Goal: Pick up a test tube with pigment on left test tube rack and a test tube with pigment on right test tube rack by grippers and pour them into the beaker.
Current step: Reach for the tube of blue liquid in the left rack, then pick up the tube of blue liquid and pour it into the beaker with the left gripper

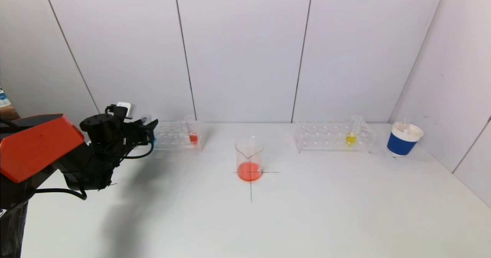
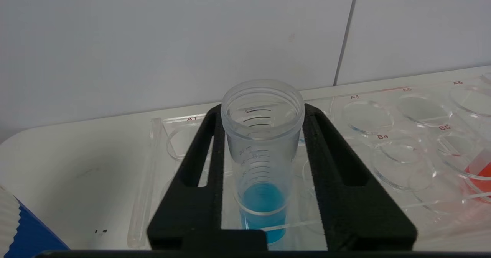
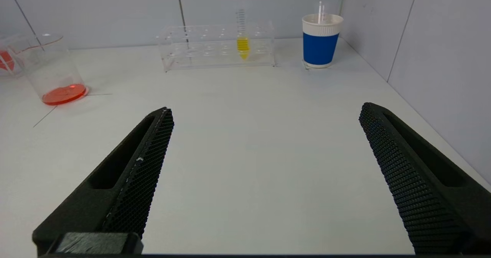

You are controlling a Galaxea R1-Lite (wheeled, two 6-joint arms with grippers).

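Left gripper (image 2: 261,135) at the left end of the left test tube rack (image 1: 174,135), near the worktop's back-left corner; its two fingers are closed against the sides of a test tube with blue pigment (image 2: 262,162), which stands upright in a rack hole. In the head view this tube is almost wholly hidden behind the arm and gripper; only the wrist view shows it clearly, and its base is cut off by the gripper body.

Right gripper (image 3: 264,135) out of the head view; in its own wrist view the fingers stand wide apart over bare worktop (image 1: 307,212), holding nothing.

Count: racks, two. Tubes with pigment, three: blue (left rack, left end), red tube (image 1: 193,135) (left rack, right end), yellow tube (image 1: 352,132) (right test tube rack (image 1: 333,137), toward its right end). Beaker (image 1: 249,158), one, mid-worktop on a cross mark, with a shallow layer of orange-red liquid. Blue-and-white paper cup (image 1: 403,139), one, near the back-right corner; something thin and clear stands in it, hard to make out. A second blue cup's edge shows cut off in the left wrist view.
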